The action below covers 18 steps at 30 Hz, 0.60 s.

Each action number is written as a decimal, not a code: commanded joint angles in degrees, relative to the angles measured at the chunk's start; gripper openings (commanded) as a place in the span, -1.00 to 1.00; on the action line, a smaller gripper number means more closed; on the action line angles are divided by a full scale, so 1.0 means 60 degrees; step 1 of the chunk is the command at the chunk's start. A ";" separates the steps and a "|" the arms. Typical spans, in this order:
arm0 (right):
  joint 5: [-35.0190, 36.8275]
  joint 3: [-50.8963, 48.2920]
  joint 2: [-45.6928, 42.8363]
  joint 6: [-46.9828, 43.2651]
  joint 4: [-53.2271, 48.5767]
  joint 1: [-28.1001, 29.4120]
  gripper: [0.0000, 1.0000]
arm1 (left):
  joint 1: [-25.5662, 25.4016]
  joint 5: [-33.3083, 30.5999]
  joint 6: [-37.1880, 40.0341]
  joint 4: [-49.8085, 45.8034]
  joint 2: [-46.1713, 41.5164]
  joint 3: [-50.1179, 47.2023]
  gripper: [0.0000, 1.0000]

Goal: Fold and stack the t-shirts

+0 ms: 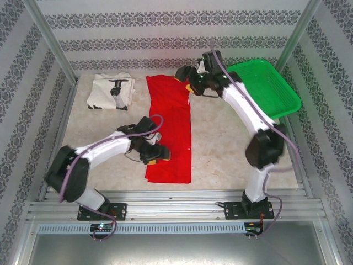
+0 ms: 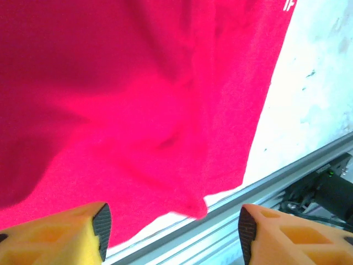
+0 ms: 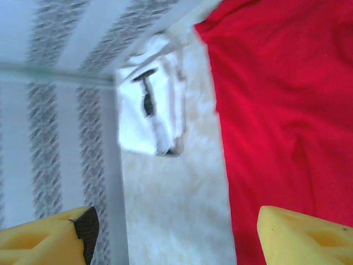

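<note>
Red t-shirt (image 1: 171, 132) lies flat on the table (image 1: 231, 149) as 1 long strip, sides folded in. Left gripper (image 1: 159, 153) is at its near hem, right gripper (image 1: 191, 84) at the far end. Both have jaws apart, holding nothing, probably set for an end-to-end fold. White t-shirt (image 1: 111, 91) sits folded back-left, probably the stack base.

The overhead camera looks down from behind the arm bases on the whole red shirt (image 1: 171, 130). The left wrist camera sits close over it at its near hem, the right one higher up by its far end.
</note>
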 commanded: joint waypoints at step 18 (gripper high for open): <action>0.1396 -1.3436 -0.7356 0.3836 0.3443 0.3643 0.35 | 0.0396 -0.0895 -0.3525 0.4365 -0.3697 -0.5344 0.26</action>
